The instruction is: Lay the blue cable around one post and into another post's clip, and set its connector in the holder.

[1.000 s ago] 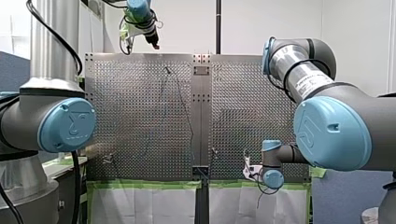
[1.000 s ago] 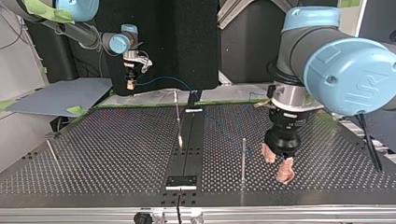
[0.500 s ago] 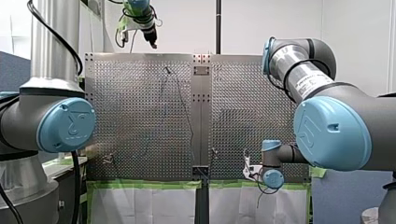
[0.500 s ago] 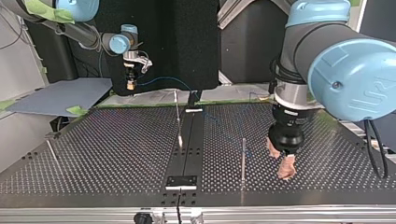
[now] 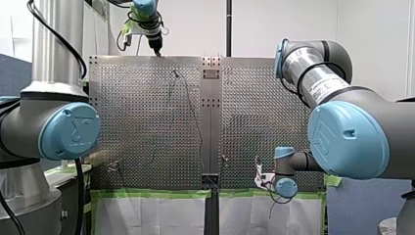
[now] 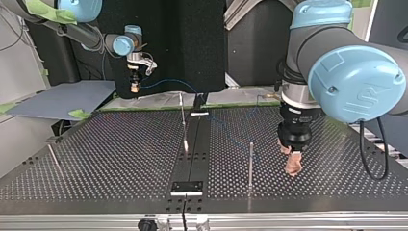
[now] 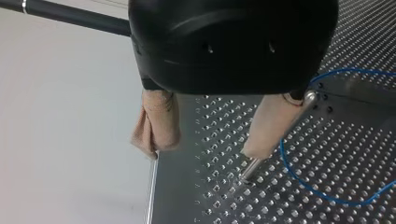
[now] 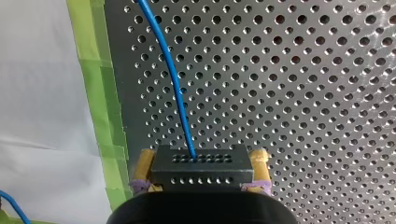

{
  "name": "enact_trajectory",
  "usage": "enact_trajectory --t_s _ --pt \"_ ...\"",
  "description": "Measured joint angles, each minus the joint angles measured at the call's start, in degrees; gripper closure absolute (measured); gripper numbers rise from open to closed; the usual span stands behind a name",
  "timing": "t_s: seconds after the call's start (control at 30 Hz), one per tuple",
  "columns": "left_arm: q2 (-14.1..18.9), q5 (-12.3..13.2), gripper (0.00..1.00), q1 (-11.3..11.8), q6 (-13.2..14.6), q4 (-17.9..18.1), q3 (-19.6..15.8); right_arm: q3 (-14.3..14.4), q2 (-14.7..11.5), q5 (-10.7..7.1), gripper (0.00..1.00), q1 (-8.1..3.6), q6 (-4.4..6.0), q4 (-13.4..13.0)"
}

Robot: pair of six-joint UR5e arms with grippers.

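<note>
Reference landmark: the upright post [image 6: 250, 163]; every position below is given from it.

My left gripper [image 7: 201, 153]: jaws wide, nothing held. It hangs low over the bench [image 6: 110, 149], just beside the post. In the left wrist view one beige pad [image 7: 270, 126] overlaps the post's shaft; contact cannot be confirmed.

Blue cable [image 7: 299, 179]: it lies slack on the bench and bends short of the foot of the post, on the side away from my left jaws. From there it runs across the bench, away from the post.

My right gripper [image 8: 202, 157]: jaws closed on the connector [image 8: 201, 169], a black block pinched end to end between yellow pads [image 8: 144, 164]. It is well apart from the post, over the bench's opposite, green-taped edge. The cable leaves the middle of the block.

Handling, as judged: the cable is thin, light and limp. It will not keep a shape and will follow whichever end is drawn, so it needs gentle tension to sit against the post. Its jacket looks smooth (slip through the pads is likely). The best hold for routing is on the run just beside the post, pinched squarely across. The rigid connector is the sound hold for seating. A sharp pull where the cable exits the block risks strain.

Clip and holder: not identified with certainty.
</note>
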Motion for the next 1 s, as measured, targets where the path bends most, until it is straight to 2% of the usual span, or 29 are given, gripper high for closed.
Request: enact_trajectory --t_s 0.4,1.0 --pt "0.01 0.35 0.0 -0.21 0.77 -0.04 -0.02 0.0 -0.01 -0.03 1.0 0.0 -0.16 0.03" --pt "0.48 -7.5 0.0 -0.43 2.17 0.0 -0.02 0.0 0.04 -0.03 1.0 0.0 -0.24 0.0"
